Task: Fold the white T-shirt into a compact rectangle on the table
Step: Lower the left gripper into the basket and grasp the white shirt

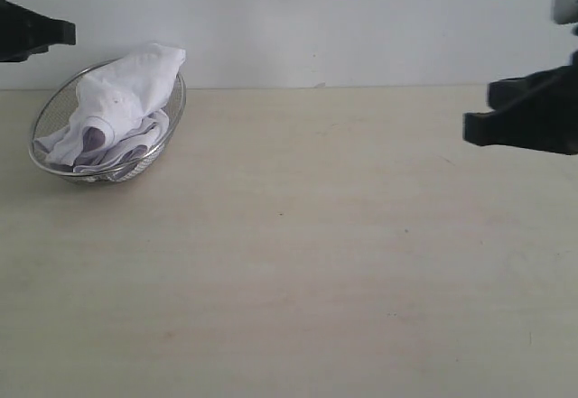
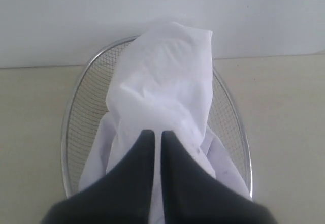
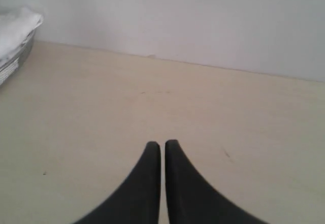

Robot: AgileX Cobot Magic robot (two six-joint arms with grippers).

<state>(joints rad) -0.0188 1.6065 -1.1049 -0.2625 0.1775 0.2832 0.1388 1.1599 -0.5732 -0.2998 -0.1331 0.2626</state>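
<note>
1. Shirt: white cloth, crumpled into a loose heap. It lies inside the basket, not spread on the worktop. One broad fold stands above the basket's far rim, towards the wall. Lower folds spill along the near side of the mesh.
2. Basket: round, of wire mesh with a bright metal rim. It stands on the worktop at the far left of the exterior view, close to the wall. Its rim looks tilted in that view.
3. Worktop: pale beige wood grain with a few small dark specks. It meets the plain pale wall along its back edge.
4. Left claw: closed, its two dark fingers side by side with only a thin slit between them, and nothing gripped. In the exterior view it sits at the upper left edge, above and to the left of the basket and clear of the shirt. In the left wrist view its tips show against the heaped cloth, with the mesh on both sides.
5. Right claw: closed and empty, fingers pressed almost together. It hangs above bare worktop at the right edge of the exterior view, well apart from the basket. The right wrist view catches a part of the basket's rim and a little of the shirt at one edge.
</note>
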